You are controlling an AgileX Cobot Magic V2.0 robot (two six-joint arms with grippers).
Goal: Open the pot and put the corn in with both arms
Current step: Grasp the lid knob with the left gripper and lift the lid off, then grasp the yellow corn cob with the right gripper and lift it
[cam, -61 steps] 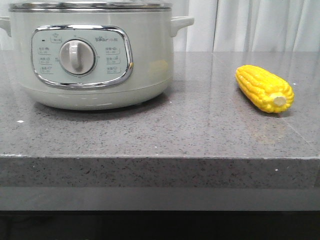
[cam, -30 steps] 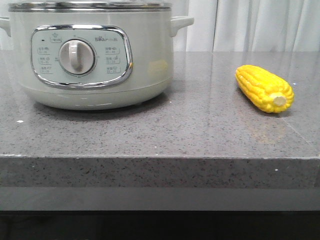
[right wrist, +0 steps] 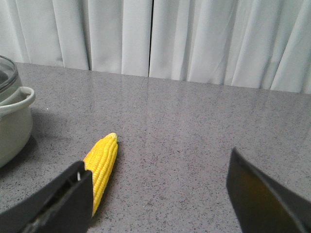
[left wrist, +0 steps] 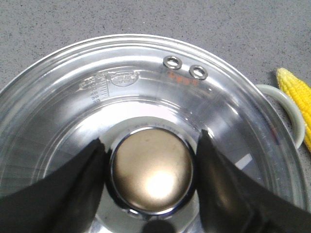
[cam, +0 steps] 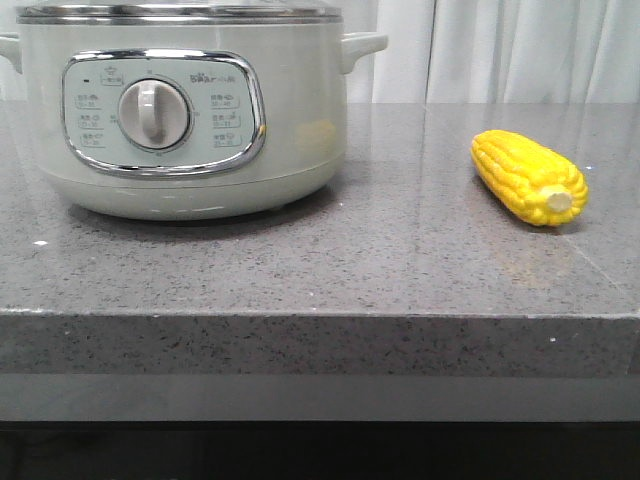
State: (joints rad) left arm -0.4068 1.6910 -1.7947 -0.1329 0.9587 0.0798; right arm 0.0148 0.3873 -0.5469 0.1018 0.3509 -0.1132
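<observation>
left jaws [left wrist: 151,189] spread apart, straddling brass-toned lid knob [left wrist: 151,175], not yet clamped: lined up to lift glass lid [left wrist: 87,121]. pot [cam: 185,110] pale grey-green, lid on, near surface [cam: 330,270] left edge. right jaws [right wrist: 160,194] wide apart, empty, aimed toward corn [cam: 528,177]: bright yellow cob, pale stub frontward, lying near right edge.

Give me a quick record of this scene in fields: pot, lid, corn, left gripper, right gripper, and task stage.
pot: pale grey-green cooker on the grey counter, toward the robot's left
lid: glass lid on the pot, metal knob at its centre
corn: yellow cob lying on the counter right of the pot, apart from it
left gripper: open, fingers either side of the lid knob
right gripper: open, empty, above the counter near the corn
task stage: lid not yet lifted, corn not yet picked up
</observation>
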